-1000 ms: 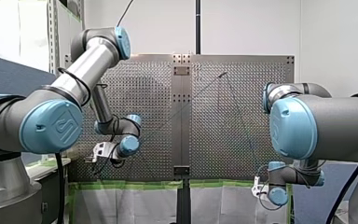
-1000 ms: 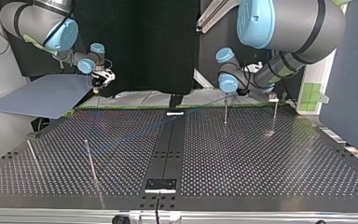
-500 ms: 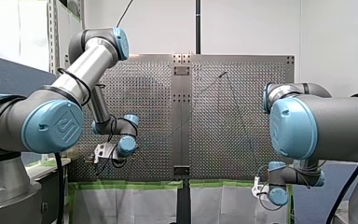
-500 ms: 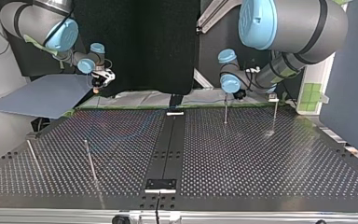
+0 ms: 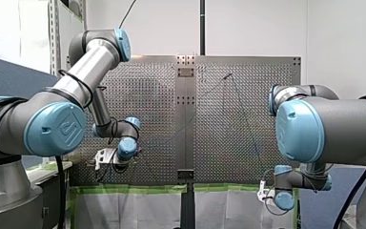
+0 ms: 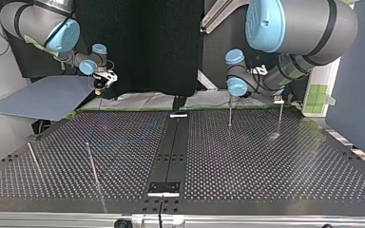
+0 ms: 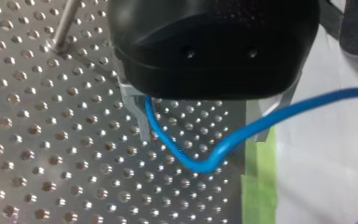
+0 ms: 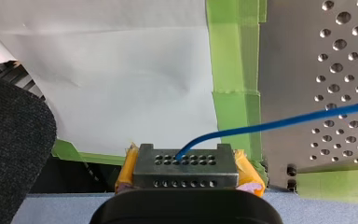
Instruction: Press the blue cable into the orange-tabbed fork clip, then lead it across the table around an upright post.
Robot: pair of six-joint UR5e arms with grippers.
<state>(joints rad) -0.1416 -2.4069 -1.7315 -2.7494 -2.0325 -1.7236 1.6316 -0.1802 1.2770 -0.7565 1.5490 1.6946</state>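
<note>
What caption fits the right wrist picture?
My right tool pinches the blue cable just off the table.

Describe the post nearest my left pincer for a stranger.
In the top view, find the dark centre strip of the perforated metal table. Right of it, at the far edge, stand two thin metal posts. Take the bare post nearer the strip; the other post has a small pale cap.

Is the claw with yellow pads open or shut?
Shut on the cable: the right wrist view shows it leaving between the right gripper's closed pads.
</note>
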